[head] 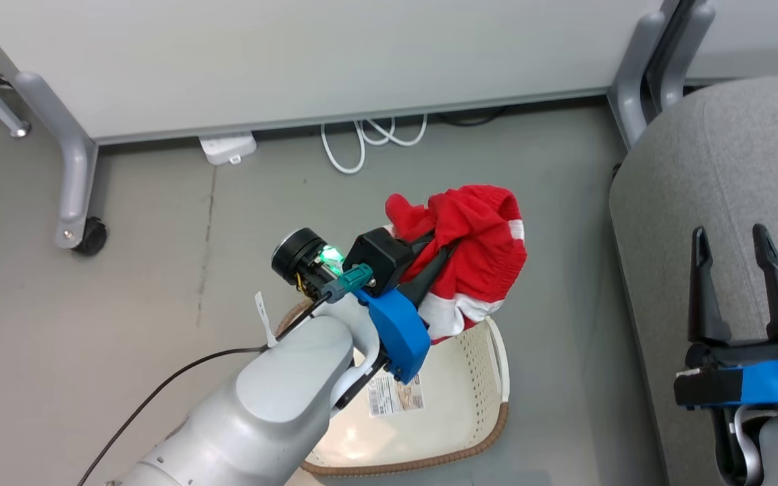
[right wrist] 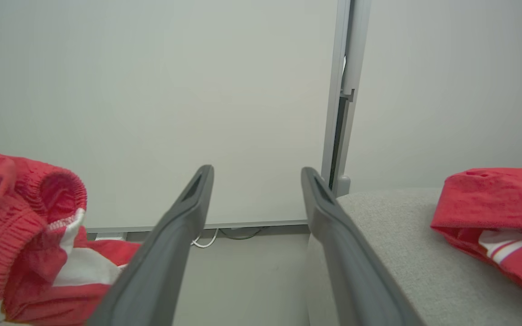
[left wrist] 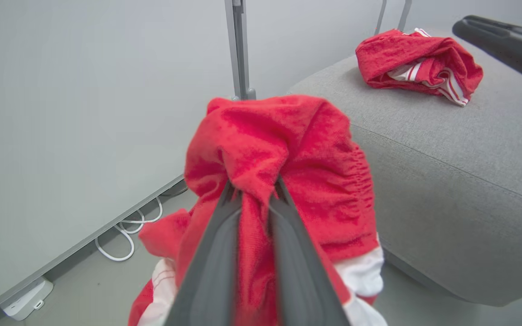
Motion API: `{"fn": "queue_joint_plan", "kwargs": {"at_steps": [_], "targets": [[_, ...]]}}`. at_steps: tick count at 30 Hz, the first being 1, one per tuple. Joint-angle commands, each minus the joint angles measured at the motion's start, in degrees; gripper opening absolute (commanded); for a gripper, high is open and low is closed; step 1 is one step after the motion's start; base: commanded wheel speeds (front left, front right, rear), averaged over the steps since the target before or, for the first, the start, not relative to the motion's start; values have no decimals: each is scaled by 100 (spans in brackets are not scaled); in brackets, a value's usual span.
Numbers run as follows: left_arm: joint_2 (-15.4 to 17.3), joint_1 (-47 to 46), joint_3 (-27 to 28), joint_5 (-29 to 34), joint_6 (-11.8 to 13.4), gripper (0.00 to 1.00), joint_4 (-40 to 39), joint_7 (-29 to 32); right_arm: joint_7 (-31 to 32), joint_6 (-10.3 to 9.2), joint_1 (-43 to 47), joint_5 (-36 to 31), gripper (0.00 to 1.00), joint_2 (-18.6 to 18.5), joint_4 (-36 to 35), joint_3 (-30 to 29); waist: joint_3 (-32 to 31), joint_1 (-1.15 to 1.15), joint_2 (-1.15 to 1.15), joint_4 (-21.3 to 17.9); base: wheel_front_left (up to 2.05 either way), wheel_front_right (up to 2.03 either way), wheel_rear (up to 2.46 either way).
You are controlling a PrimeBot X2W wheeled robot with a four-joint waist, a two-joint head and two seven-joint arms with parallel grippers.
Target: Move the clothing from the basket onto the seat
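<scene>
red clothing (head: 477,250), perhaps shorts, above basket (head: 491,378), another piece (left wrist: 419,59) on seat (head: 720,169)

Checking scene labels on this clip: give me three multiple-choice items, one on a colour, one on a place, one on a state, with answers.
1. The basket rim is: A blue; B brown; C black.
2. The loose garment lies: A on the seat; B in the basket; C on the basket rim.
3. The right fingers are: A shut on cloth; B shut, empty; C open, empty.

1 B: the woven-look edge is brown.
2 A: it rests on the grey seat, while the left fingers pinch the held garment.
3 C: a wide gap with nothing between them.
</scene>
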Motion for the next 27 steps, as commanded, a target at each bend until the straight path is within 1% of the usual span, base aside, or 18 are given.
{"fn": "queue_joint_plan", "kwargs": {"at_steps": [1, 7, 16, 22, 27], "targets": [[31, 99, 61, 19, 56, 0, -131, -25, 0, -2, 125, -30, 100, 30, 30, -1, -228, 1, 0, 72, 0, 0, 0], [120, 187, 171, -62, 184, 0, -527, -10, 0, -2, 343, -35, 100, 117, 112, 34, -587, 1, 0, 99, 0, 0, 0], [299, 218, 244, -173, 387, 0, -1191, 228, 0, -2, 636, -6, 100, 237, 188, 131, -975, 1, 0, 83, 0, 0, 0], [466, 285, 224, -192, 517, 0, -1699, 430, 0, -2, 807, 26, 100, 293, 230, 241, -1135, 1, 0, 69, 0, 0, 0], [597, 333, 184, -166, 649, 0, -2030, 574, 0, -2, 920, 73, 100, 297, 241, 470, -1171, 1, 0, 57, 0, 0, 0]]}}
